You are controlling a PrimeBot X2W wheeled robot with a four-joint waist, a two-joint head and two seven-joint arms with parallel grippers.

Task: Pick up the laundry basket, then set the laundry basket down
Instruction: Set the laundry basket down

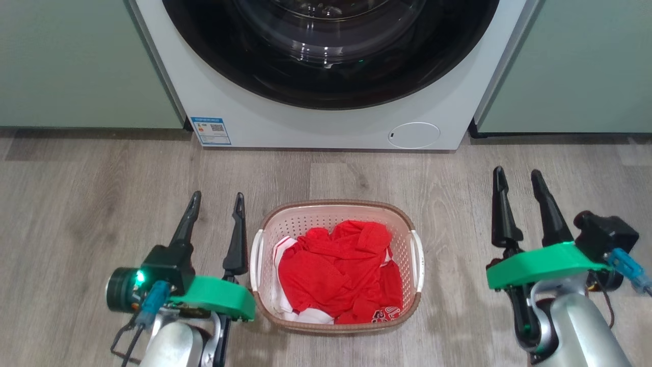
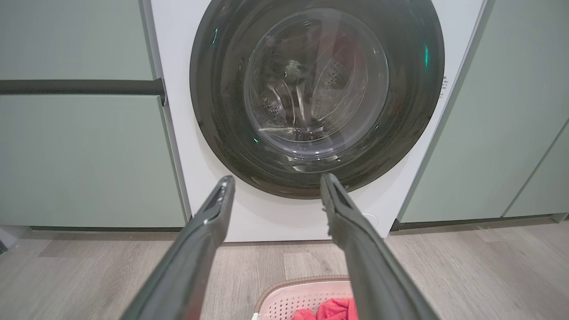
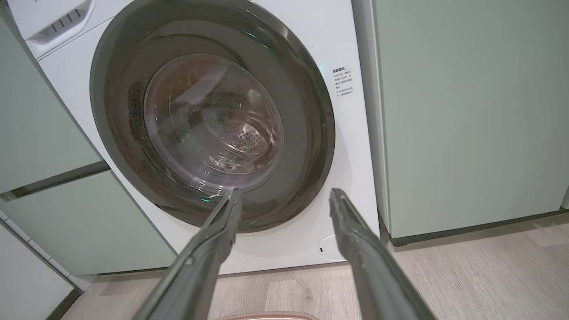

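You have the laundry basket (image 1: 333,203) standing on the wood-look floor (image 1: 76,204), in front of the washing machine (image 1: 326,130) and a little apart from it. It sits upright and is filled with a crumpled red garment (image 1: 338,270) with white trim. Its white side handles (image 1: 255,252) are free, with nothing closed around them.

Your left gripper (image 1: 218,196) is just beside the basket's left wall. The fingers are spread with nothing between them, and the inner finger (image 1: 237,244) runs close along the left handle; you cannot tell whether it touches. In the left wrist view the basket's far rim shows low between those two fingers.

Your right gripper (image 1: 517,172) is well apart from the basket on its right side, over bare floor, its fingers also spread and empty. Both grippers point towards the machine's closed round door (image 1: 326,56), which has pale green cabinets (image 1: 76,61) on either side.
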